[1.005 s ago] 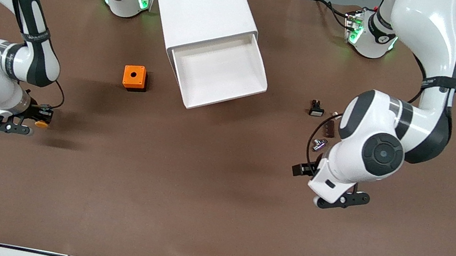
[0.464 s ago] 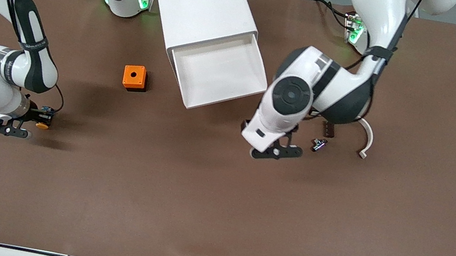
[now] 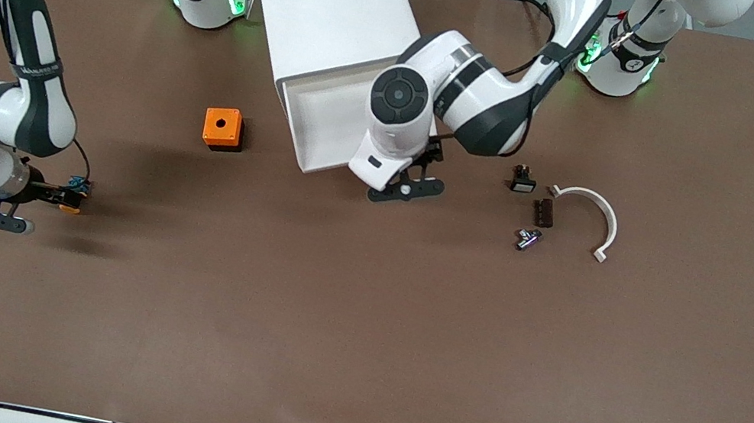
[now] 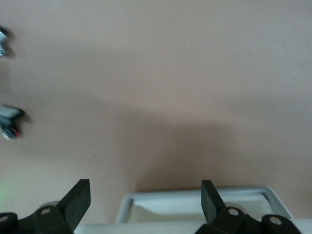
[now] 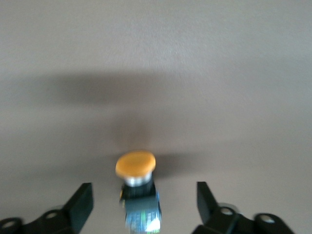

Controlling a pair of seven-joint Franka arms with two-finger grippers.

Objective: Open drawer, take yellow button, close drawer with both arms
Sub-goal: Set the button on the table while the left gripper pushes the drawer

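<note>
Brown matting covers the counter, and the white cabinet serves as the landmark. Its drawer is pulled out toward the front camera and shows a bare white floor. The left pincer sits at the drawer's cream front, at the corner toward the left arm's end, with its fingers spread wide — in the left wrist view the drawer's rim lies between them. The button lies on the counter, well apart from the cabinet toward the right arm's end and nearer the front camera. The right pincer is just beside the button — its fingers spread wide on either side of it, not gripping. An orange cube stands between the cabinet and the button.
</note>
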